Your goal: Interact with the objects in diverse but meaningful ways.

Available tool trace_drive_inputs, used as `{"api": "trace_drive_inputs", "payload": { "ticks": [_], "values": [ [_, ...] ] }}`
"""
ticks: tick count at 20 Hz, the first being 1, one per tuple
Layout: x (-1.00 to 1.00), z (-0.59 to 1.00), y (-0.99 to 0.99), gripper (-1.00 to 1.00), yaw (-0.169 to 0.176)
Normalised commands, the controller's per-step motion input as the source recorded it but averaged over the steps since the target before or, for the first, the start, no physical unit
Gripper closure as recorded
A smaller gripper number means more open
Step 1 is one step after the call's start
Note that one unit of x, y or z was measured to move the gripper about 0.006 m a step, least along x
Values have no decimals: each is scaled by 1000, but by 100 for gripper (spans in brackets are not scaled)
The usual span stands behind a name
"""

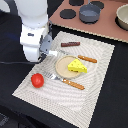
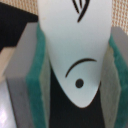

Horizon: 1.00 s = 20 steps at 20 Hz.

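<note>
My gripper (image 1: 48, 48) hangs over the exterior view's left edge of the striped placemat (image 1: 95, 95), shut on the white fish shape (image 2: 75, 45). In the wrist view the fish fills the gap between the green pads (image 2: 36, 85), eye and mouth marks showing. On the mat a red tomato (image 1: 37, 80) lies below the gripper in the exterior view. A yellow cheese wedge (image 1: 77, 65) rests on a tan plate (image 1: 61, 69). A brown sausage stick (image 1: 70, 44) lies at the mat's far edge. The grey two-handled pot (image 1: 89, 13) stands on the brown board behind.
An orange-handled knife (image 1: 86, 58) and fork (image 1: 70, 82) lie on either side of the plate. Black burner discs (image 1: 66, 13) sit on the brown board beside the pot. A beige bowl (image 1: 123, 17) stands at the exterior view's far right. A dark tabletop surrounds the mat.
</note>
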Motion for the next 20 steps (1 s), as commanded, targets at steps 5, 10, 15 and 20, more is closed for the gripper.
{"api": "trace_drive_inputs", "payload": {
  "ticks": [5, 10, 15, 20],
  "values": [
    [-347, -278, -29, -100, 39],
    [-466, -79, 4, -100, 99],
    [-102, 682, 38, -100, 18],
    [0, 988, 32, -100, -20]
  ]
}}
